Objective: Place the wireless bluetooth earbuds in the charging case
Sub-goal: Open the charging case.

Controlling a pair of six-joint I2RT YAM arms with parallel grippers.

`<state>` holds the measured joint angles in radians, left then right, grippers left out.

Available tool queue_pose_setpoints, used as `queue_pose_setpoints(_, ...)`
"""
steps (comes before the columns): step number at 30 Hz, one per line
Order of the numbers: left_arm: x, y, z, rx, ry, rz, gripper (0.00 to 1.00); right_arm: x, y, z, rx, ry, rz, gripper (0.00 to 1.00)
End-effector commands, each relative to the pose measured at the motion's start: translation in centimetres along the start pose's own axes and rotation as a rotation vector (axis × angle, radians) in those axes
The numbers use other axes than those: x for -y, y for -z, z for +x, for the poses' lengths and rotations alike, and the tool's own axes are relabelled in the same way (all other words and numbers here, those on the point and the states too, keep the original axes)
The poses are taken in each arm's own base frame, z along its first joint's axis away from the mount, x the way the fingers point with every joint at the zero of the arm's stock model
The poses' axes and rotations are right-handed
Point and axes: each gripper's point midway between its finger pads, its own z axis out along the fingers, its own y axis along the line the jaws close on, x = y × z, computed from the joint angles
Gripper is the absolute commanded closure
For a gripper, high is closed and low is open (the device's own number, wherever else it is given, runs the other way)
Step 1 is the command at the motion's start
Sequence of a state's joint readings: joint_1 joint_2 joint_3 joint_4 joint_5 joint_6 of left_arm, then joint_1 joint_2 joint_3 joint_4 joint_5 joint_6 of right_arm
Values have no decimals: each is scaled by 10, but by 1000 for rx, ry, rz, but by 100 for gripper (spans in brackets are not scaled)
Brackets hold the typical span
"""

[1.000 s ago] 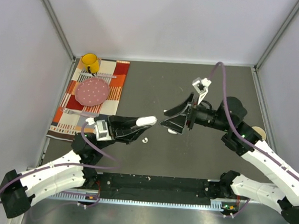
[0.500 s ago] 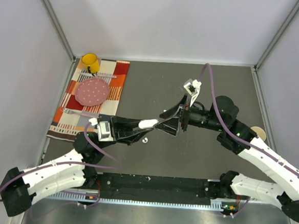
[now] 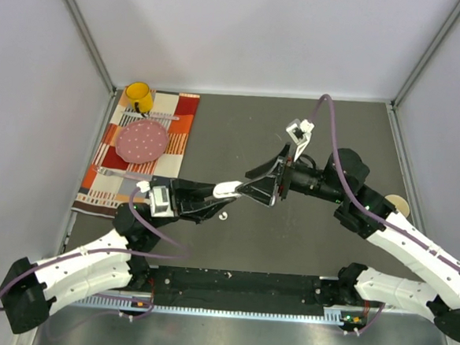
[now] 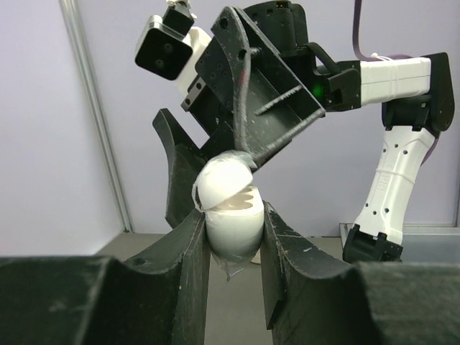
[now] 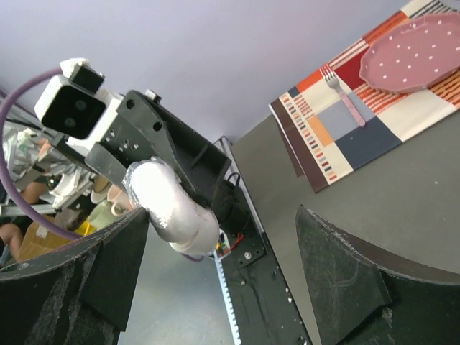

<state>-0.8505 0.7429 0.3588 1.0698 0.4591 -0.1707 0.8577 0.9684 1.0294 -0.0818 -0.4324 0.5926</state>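
Observation:
My left gripper is shut on a white oval charging case and holds it above the table. In the left wrist view the case sits upright between my fingers, its lid tilted partly open. My right gripper is open, and one fingertip touches the case's lid. In the right wrist view the case lies against my left finger, with a wide gap to the other finger. One tiny white earbud lies on the table below the case. The other earbuds are out of view.
A striped placemat lies at the back left with a pink dotted plate, a fork and a yellow mug. A round tan object sits at the right edge. Grey walls enclose the table.
My right gripper has moved left to the case and its fingertip now touches the lid. My left gripper with the case has shifted slightly right and forward.

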Motion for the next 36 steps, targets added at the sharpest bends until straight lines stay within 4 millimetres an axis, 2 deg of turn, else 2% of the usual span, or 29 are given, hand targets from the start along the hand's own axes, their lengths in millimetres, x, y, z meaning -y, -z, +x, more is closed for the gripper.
queue_pose_setpoints(1, 25, -2, -29, 81, -21, 123, 100, 0, -6, -31, 115, 2, 32, 18)
queue_pose_setpoints(12, 21, 7, -23, 55, -29, 78, 100, -6, -12, -38, 133, -32, 0, 17)
queue_pose_setpoints(17, 16, 11, -17, 37, -26, 43, 100, -6, -7, -46, 171, -35, 10, 16)
queue_pose_setpoints(20, 14, 16, -14, 37, -27, 19, 100, 1, -2, -51, 195, -48, 45, 13)
queue_pose_setpoints(23, 12, 20, -14, 39, -29, -1, 100, 19, 9, -57, 242, -72, 112, 12)
queue_pose_setpoints(26, 9, 24, -14, 38, -26, -31, 100, 60, 21, -55, 246, -122, 263, 13)
queue_pose_setpoints(27, 8, 25, -15, 36, -29, -37, 100, 80, 27, -47, 219, -147, 344, 14)
queue_pose_setpoints(30, 7, 27, -18, 41, -43, -49, 100, 115, 33, -31, 163, -152, 462, 15)
queue_pose_setpoints(31, 6, 28, -17, 32, -45, -53, 100, 130, 36, -19, 127, -151, 508, 16)
queue_pose_setpoints(36, 5, 29, -21, 31, -62, -68, 100, 172, 33, 20, -22, -197, 597, 24)
